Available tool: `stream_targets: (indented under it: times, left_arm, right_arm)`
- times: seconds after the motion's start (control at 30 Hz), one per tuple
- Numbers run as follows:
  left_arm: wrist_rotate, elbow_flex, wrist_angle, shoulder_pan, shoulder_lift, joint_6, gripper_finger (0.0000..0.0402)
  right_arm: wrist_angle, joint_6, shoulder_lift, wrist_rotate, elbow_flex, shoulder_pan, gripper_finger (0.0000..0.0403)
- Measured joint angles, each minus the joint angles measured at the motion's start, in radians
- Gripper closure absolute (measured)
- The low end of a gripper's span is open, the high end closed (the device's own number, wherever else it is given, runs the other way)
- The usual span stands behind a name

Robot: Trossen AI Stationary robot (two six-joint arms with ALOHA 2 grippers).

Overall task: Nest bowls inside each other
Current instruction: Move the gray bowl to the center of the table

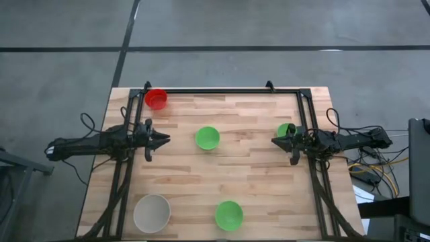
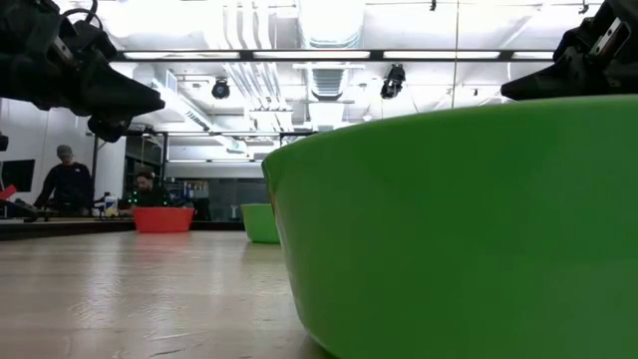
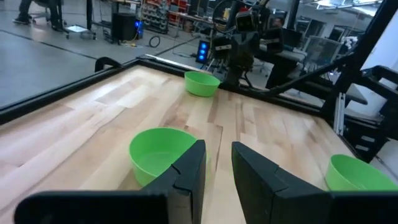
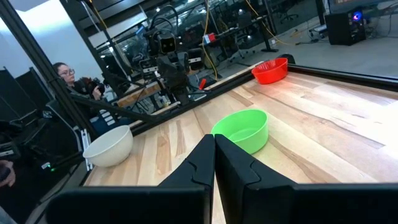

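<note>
1. At the table's near edge sit the whitish bowl [image 1: 152, 212] toward the left corner and a green bowl [image 1: 228, 214] nearer the middle; neither is nested.
2. In the low view that near green bowl [image 2: 469, 229] fills most of the frame, so little behind it can be judged.
3. Mid-table, a second green bowl [image 1: 207, 138] stands alone between the two arms.
4. The left gripper [image 1: 165, 140] hovers at the table's left side, pointing at that middle bowl; its fingers [image 3: 189, 171] stand slightly apart, holding nothing.
5. The right gripper [image 1: 275, 142] hovers at the right side, its jaws pressed together and empty.
6. A third green bowl [image 1: 285, 130] lies just beyond the right gripper, partly hidden by it, possibly touching.
7. At the far left corner rests the red bowl [image 1: 156, 98], well apart from the others.
</note>
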Motion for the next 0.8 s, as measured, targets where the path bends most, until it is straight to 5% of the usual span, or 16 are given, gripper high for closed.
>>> stream_targets:
  times: [0.4, 0.6, 0.8]
  left_arm:
    - [0.147, 0.034, -0.117, 0.000, 0.001, 0.002, 0.0319]
    - [0.135, 0.142, -0.271, 0.000, 0.002, 0.071, 0.0319]
    - [0.102, 0.173, -0.274, 0.000, 0.000, -0.063, 0.0319]
  right_arm:
    - [0.000, 0.000, 0.000, 0.000, 0.000, 0.000, 0.0394]
    - [0.000, 0.000, 0.000, 0.000, 0.000, 0.000, 0.0394]
    - [0.000, 0.000, 0.000, 0.000, 0.000, 0.000, 0.0394]
